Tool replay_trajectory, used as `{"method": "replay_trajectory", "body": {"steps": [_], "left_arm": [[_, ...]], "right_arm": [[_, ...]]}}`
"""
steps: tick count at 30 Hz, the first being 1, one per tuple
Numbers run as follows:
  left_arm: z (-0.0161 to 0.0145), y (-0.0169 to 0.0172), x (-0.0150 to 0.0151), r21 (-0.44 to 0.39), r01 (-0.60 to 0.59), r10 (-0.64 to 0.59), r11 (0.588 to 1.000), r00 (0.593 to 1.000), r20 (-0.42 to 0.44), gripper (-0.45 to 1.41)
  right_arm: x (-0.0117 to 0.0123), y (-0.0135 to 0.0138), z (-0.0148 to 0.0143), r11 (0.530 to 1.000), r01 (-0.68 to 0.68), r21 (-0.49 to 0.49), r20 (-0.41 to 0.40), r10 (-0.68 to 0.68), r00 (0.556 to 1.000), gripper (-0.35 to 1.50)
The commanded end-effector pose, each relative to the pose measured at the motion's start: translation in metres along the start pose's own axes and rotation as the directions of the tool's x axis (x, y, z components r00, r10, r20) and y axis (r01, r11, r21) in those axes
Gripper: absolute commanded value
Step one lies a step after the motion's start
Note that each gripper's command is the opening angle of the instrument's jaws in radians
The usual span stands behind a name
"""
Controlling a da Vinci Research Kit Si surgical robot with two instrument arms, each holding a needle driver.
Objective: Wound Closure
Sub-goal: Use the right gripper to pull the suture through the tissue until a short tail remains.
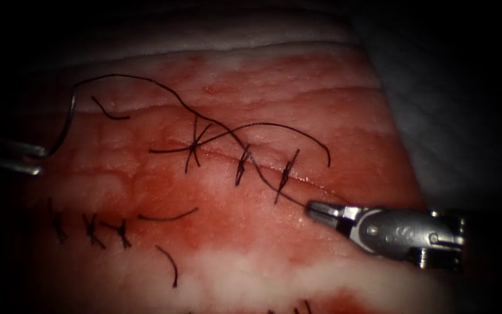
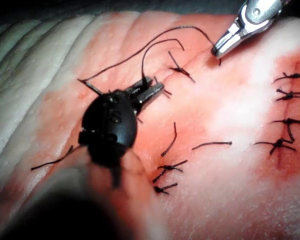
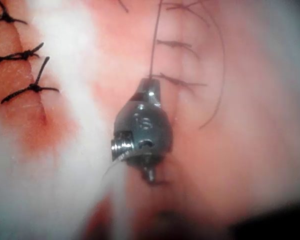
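Three knotted stitches [image 1: 240,164] already cross the cut [image 1: 315,181] in the tissue [image 1: 332,116], the left gripper [image 1: 37,160] is clamped on the curved needle [image 1: 65,129] clear of the tissue far left, and the right gripper [image 1: 314,210] pinches the thread [image 1: 164,87], so closure looks partly done.

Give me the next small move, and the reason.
Probably ease the left tool slightly leftward to take up slack. Its jaws hold the needle near its tip end, clear of the tissue, left of the cut. The thread lies loose across to the right tool, which is shut on it.
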Motion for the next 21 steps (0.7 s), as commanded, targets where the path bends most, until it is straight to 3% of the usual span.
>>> {"method": "replay_trajectory", "body": {"steps": [1,11,21], "left_arm": [[0.0006,-0.0005,-0.0002,0.0,-0.002,0.002,1.0,1.0,-0.001,-0.45],[0.0008,-0.001,-0.0007,-0.002,-0.002,0.002,1.0,1.0,-0.003,-0.45],[0.0007,-0.0013,-0.001,-0.002,-0.001,0.001,1.0,1.0,-0.003,-0.45]], "right_arm": [[0.0006,-0.0011,0.0003,1.0,-0.004,0.006,-0.003,0.004,1.0,-0.35],[0.0037,-0.0059,-0.0028,0.999,-0.012,0.031,-0.015,0.013,1.0,-0.35],[0.0068,-0.0102,-0.004,0.997,-0.012,0.071,-0.043,0.015,0.999,-0.35]]}}
